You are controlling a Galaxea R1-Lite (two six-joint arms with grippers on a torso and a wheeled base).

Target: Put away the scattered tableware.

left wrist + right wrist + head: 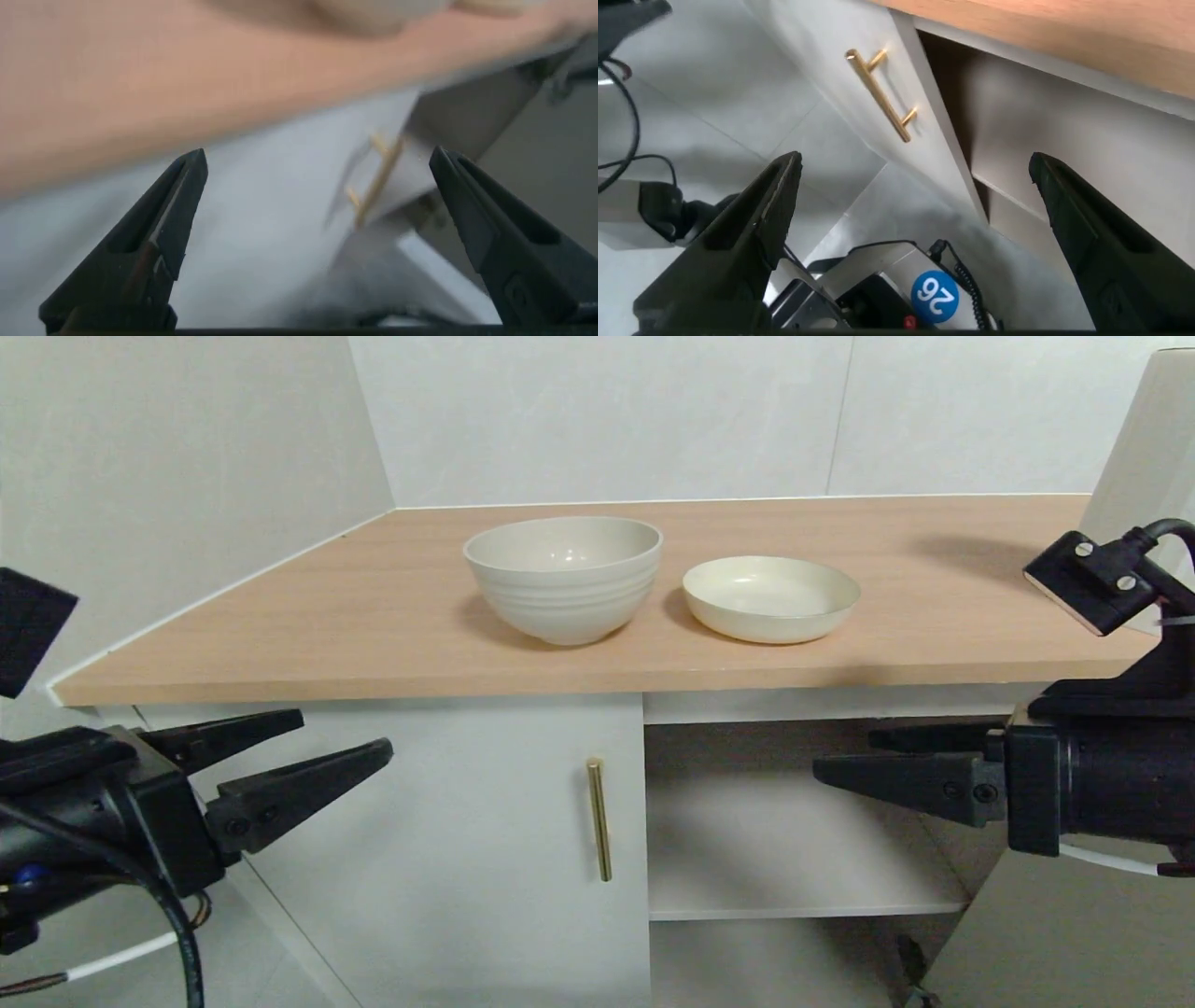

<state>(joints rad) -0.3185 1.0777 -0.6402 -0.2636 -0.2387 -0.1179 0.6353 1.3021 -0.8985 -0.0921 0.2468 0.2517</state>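
A deep ribbed bowl (563,577) and a shallow glossy bowl (770,597) are set on the wood-grain countertop (327,616). The left gripper (344,732) and right gripper (845,754) are held spread, empty. A cylindrical brass handle (878,93) is shown in the right wrist view.

A home kitchen: wooden countertop (373,616), white cabinet (448,840) with brass handle (598,819), bowls (564,577).

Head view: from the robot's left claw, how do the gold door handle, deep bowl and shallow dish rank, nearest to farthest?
1. The gold door handle, on the closed door below the counter, and the deep bowl, on the counter: too close to call from the left gripper.
2. The shallow dish, on the counter right of the bowl: farthest.
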